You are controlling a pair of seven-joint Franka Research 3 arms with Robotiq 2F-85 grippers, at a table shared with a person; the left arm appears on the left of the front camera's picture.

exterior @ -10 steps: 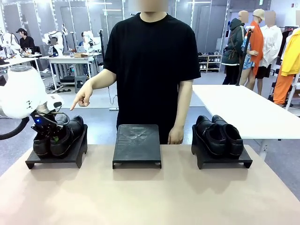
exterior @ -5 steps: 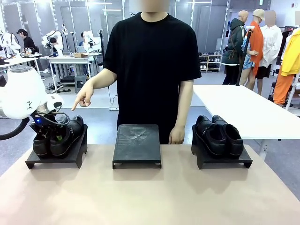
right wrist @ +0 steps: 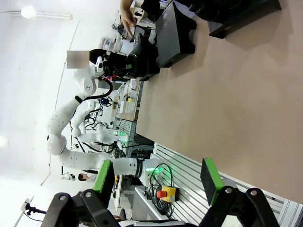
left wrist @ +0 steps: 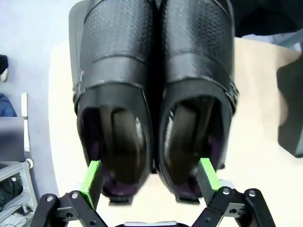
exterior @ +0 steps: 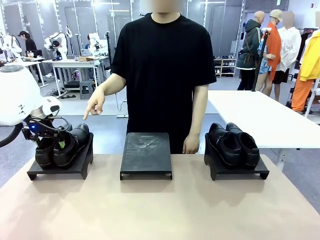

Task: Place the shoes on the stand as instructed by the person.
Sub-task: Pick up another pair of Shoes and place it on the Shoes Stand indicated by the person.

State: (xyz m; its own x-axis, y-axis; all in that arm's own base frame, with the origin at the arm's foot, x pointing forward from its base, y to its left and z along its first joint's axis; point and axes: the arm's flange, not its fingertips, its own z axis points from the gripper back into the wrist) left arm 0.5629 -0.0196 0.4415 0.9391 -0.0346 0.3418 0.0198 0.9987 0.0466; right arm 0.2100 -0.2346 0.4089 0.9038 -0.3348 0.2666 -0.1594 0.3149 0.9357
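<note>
My left gripper (left wrist: 149, 182) stands spread wide, holding nothing, its pads at the heels of the shoes (left wrist: 154, 94). The pair lies straight ahead of my jaws on the stand (exterior: 60, 169), toes pointing away. Beyond, the person's hand (exterior: 94, 105) points this way. My right gripper (right wrist: 158, 182) gapes empty, far off. The soles are hidden.
</note>
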